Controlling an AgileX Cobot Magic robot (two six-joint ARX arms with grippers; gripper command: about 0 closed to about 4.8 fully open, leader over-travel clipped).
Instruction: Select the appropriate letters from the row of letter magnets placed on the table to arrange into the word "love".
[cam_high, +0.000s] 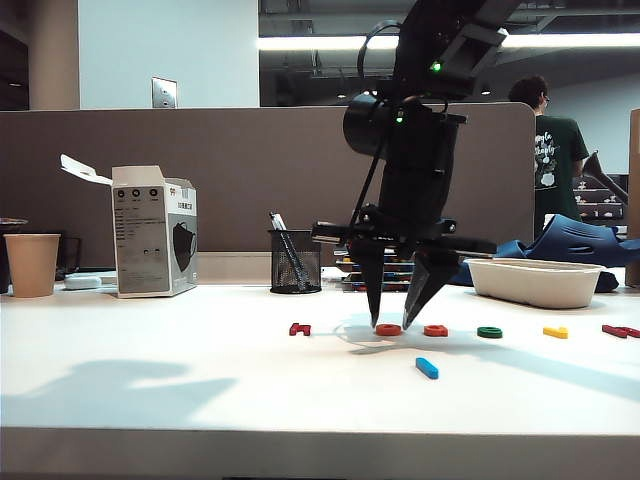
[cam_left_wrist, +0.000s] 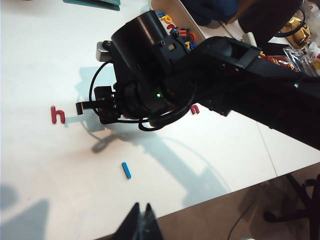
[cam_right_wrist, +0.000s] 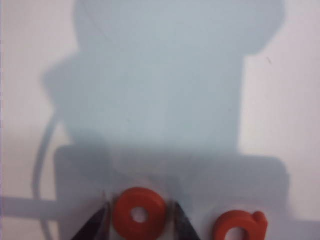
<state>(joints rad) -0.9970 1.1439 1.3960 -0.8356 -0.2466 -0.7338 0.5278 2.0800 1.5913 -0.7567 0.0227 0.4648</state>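
The letter magnets lie in a row on the white table (cam_high: 200, 380): dark red letter (cam_high: 299, 328), orange-red ring (cam_high: 388, 329), second orange-red letter (cam_high: 435, 330), green one (cam_high: 489, 332), yellow one (cam_high: 555, 332). The blue bar (cam_high: 427, 368) lies apart, nearer the front edge. My right gripper (cam_high: 391, 324) points down at table level, open, with a finger on each side of the ring (cam_right_wrist: 138, 214); small gaps show beside it. My left gripper (cam_left_wrist: 141, 212) is shut and empty, above the table's front edge, looking at the blue bar (cam_left_wrist: 126, 170).
A red letter (cam_high: 620, 331) ends the row on the right. A white tray (cam_high: 535, 281) stands behind it. At the back are a mesh pen holder (cam_high: 295, 261), a white box (cam_high: 155, 243) and a paper cup (cam_high: 32, 264).
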